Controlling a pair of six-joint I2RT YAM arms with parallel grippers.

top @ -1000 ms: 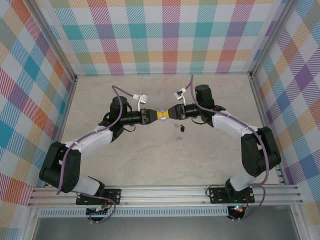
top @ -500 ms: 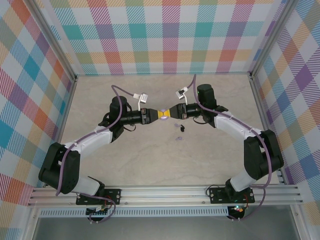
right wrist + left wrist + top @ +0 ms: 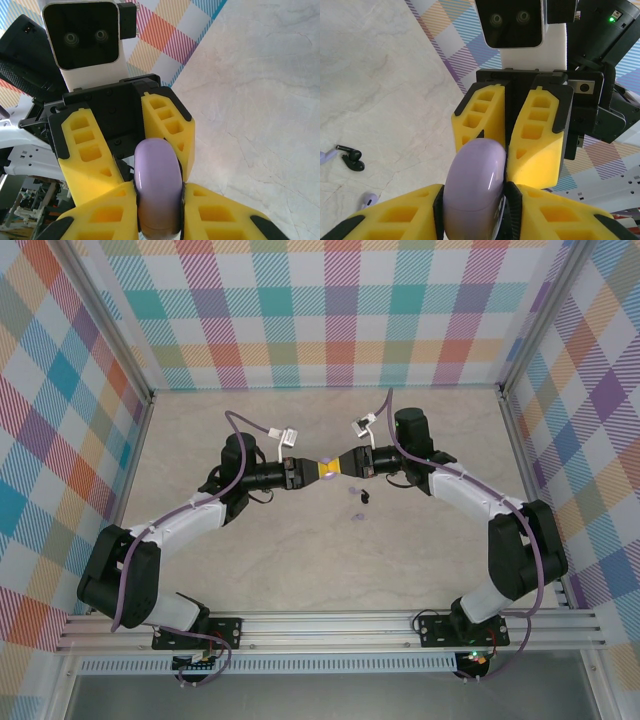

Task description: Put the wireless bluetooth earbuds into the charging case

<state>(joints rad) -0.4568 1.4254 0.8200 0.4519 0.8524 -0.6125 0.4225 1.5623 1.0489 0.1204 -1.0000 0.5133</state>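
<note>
The lavender charging case (image 3: 328, 469) hangs above the table's middle, where my two grippers meet nose to nose. My right gripper (image 3: 159, 200) is shut on the closed case (image 3: 157, 185), its pads tight on both sides. The left gripper (image 3: 475, 200) straddles the same case (image 3: 475, 185) with its jaws slightly apart, and a thin gap shows at one pad. A black earbud (image 3: 351, 157) lies on the table below, with lavender earbuds (image 3: 368, 200) beside it. From above, the black earbud (image 3: 363, 496) and a lavender earbud (image 3: 355, 515) lie just in front of the right gripper (image 3: 335, 468).
The pale marble table (image 3: 330, 570) is ringed by checked walls, with metal posts at the corners. Both arms reach in from the near rail, and cables loop over their wrists.
The right gripper has closed onto the case while the left gripper's jaws have eased apart. The case has stayed in place between them.
</note>
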